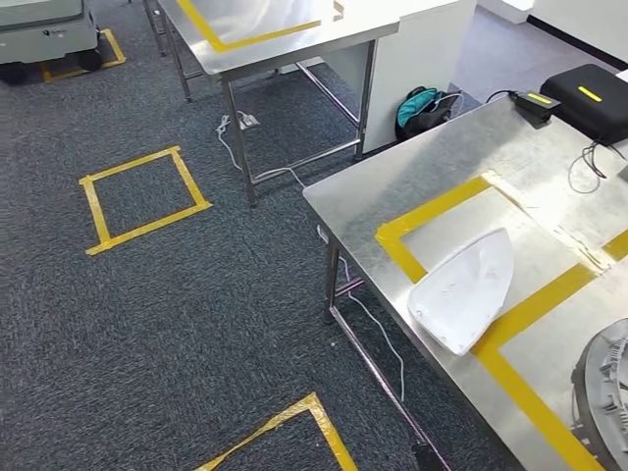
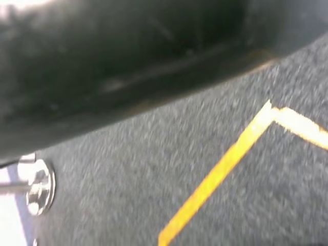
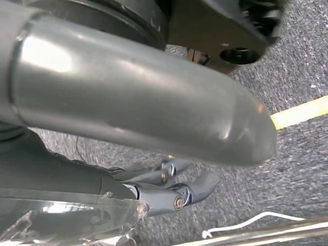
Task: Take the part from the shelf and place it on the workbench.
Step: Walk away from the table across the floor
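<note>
White part (image 1: 463, 289) flat on the workbench (image 1: 444, 157), inside a rectangle of yellow tape (image 1: 518, 316), its wide end overlapping the tape strip on the near side. Nothing touching it, no hand near it.

Just beside it toward the bench's near right corner, across the tape strip: a grey ribbed round piece (image 1: 603, 392), cut off by the frame edge. Well apart, at the far end of the bench: a black case (image 1: 593, 98) with a yellow mark, a small black box (image 1: 537, 101) next to it, and a thin dark cable (image 1: 587, 165) looped on the steel.

On the carpet beyond the bench, a teal bag (image 1: 418, 108) against a white panel. Further left, a second steel table (image 1: 259, 29) with its own yellow tape, a white cord (image 1: 230, 132) trailing under it. Open floor to the left marked with a taped yellow square (image 1: 140, 196); corner of another one at the near edge.

Right hand (image 3: 155, 128) hanging over the carpet: thick grey thumb stretched out, darker fingers (image 3: 193, 187) extended below it and apart from it, nothing between them. Behind it, a yellow floor strip (image 3: 298, 113), a white cord (image 3: 240, 223) and a metal bar (image 3: 270, 233).

Left wrist view blurred: dark mass over carpet, a yellow tape corner (image 2: 217, 177), a metal foot (image 2: 38, 187). Left hand's state: cannot tell.
</note>
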`<state>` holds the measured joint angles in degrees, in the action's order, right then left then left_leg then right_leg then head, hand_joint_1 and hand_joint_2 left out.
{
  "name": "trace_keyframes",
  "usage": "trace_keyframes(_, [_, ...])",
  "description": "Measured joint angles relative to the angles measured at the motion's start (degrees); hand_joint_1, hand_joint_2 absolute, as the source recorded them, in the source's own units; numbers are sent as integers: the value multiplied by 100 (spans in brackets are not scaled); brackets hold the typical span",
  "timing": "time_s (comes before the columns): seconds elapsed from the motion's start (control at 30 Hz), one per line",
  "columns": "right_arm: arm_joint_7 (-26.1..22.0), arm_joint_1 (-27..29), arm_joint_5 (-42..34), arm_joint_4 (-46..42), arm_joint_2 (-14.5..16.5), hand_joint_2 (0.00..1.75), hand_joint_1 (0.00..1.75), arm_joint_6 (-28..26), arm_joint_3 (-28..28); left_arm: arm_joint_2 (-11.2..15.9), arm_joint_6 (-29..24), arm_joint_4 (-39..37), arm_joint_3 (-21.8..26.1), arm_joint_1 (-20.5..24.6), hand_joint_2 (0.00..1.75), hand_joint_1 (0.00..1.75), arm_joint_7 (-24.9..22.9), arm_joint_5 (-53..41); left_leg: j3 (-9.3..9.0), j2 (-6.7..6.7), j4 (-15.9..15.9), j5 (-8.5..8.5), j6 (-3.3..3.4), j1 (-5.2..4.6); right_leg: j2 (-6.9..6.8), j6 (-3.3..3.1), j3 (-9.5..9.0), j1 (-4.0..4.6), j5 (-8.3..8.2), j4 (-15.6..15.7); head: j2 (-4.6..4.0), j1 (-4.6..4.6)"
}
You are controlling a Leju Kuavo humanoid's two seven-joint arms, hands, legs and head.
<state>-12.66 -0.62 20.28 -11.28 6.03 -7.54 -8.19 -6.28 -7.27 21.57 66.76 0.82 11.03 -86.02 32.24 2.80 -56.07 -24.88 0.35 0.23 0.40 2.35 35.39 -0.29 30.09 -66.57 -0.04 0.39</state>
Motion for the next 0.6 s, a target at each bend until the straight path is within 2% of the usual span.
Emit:
trace_keyframes(0.07, [-2,-13,-1,0,11,0,0,-20,-17,-15,-46,-48,4,6,0,0,21,-3,4,86,-19,-3,-53,0,115,-6,-325,-10,-229,658,0,1])
trace_keyframes(0.1, [-2,-21,-5,0,19,0,0,-32,-26,-19,-73,-61,5,6,0,0,39,-4,14,113,-26,1,-87,-1,151,-20,-390,-5,-239,780,0,-2])
trace_keyframes(0.17, [-3,-26,-12,0,30,0,0,-46,-41,-22,-111,-86,10,1,0,0,67,-5,35,159,-17,25,-152,9,123,-85,-408,13,-245,789,0,-7])
trace_keyframes(0.23, [-4,-19,-15,0,32,0,0,-52,-55,-27,-123,-111,14,-1,0,0,76,-5,83,69,-110,-47,-206,16,62,-167,-402,10,-273,801,0,-17])
trace_keyframes(0.3, [-8,-14,-17,0,33,0,0,-54,-74,-35,-126,-127,14,16,0,0,108,-4,308,-116,-605,-353,-245,13,-14,-235,-395,8,-285,815,0,-37])
trace_keyframes(0.37, [-15,0,-27,0,33,0,0,-54,-93,-44,-125,-149,16,33,0,0,226,11,667,-196,-1378,-709,-268,13,-101,-260,-380,20,-282,815,0,-47])
trace_keyframes(0.4, [-20,8,-34,0,34,0,0,-53,-103,-48,-123,-164,20,34,0,0,300,25,781,-204,-1631,-778,-269,13,-147,-263,-376,24,-281,815,0,-46])
trace_keyframes(0.43, [-25,12,-41,0,36,0,0,-53,-113,-52,-121,-180,27,32,0,0,361,43,793,-207,-1671,-732,-262,12,-189,-263,-374,27,-281,815,0,-47])
trace_keyframes(0.47, [-29,13,-45,0,38,0,0,-54,-123,-57,-121,-194,37,30,0,0,397,62,692,-219,-1486,-588,-249,10,-229,-262,-377,28,-280,815,0,-47])
trace_keyframes(0.53, [-38,11,-44,0,49,0,0,-56,-138,-68,-121,-213,62,39,0,0,417,91,282,-368,-705,-222,-208,-10,-297,-245,-389,38,-270,811,0,-48])
trace_keyframes(0.6, [-48,15,-38,0,63,0,0,-58,-156,-86,-120,-232,92,75,0,0,410,98,5,-522,-135,-67,-171,-45,-365,-200,-389,63,-250,796,0,-42])
